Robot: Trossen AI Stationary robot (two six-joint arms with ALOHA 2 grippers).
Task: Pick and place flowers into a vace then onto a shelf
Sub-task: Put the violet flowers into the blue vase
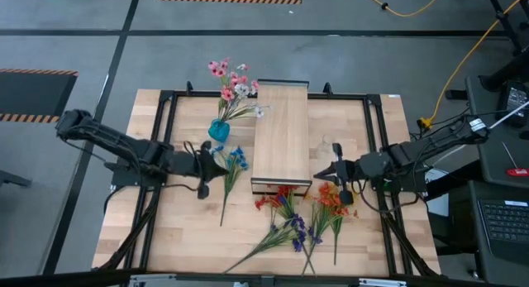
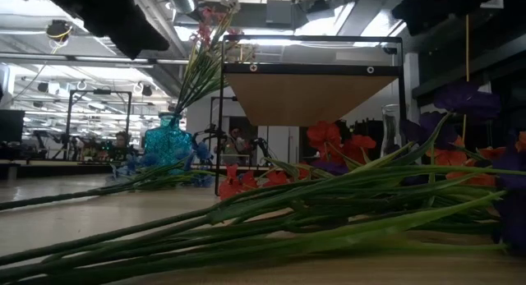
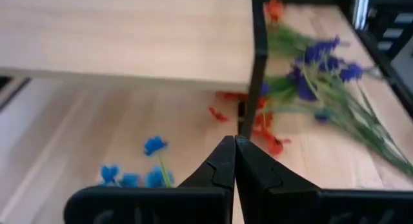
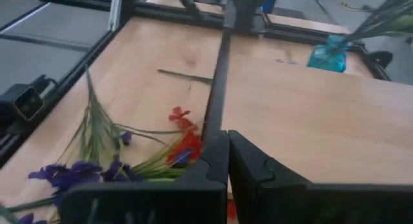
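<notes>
Two dark robot arms reach in from opposite sides of a butcher-block table (image 1: pixel 182 229), with the shelf (image 1: pixel 281 138), a light-wood plank on a thin black frame, standing between them. The left gripper (image 1: pixel 216 161) hangs just off the shelf's near-left corner with its fingers (image 3: pixel 222 162) pressed together and nothing between them; a blue-flowered sprig (image 1: pixel 233 165) lies on the table directly beneath and just beyond its tip. The right gripper (image 1: pixel 321 173) hovers at the shelf's opposite front corner, its fingers (image 4: pixel 216 156) likewise closed and empty, above an orange spray (image 1: pixel 329 200) lying on the tabletop. Between and in front of the two tools lie loose red blooms (image 1: pixel 277 198) and a purple sprig (image 1: pixel 293 231), their green stems fanning toward the table's near edge. Beyond the left gripper, beside the shelf's left edge, a small teal glass vase (image 1: pixel 218 130) stands on the table holding pink and white flowers (image 1: pixel 235 84) that lean away toward the table's far edge. The shelf top itself is bare wood.
</notes>
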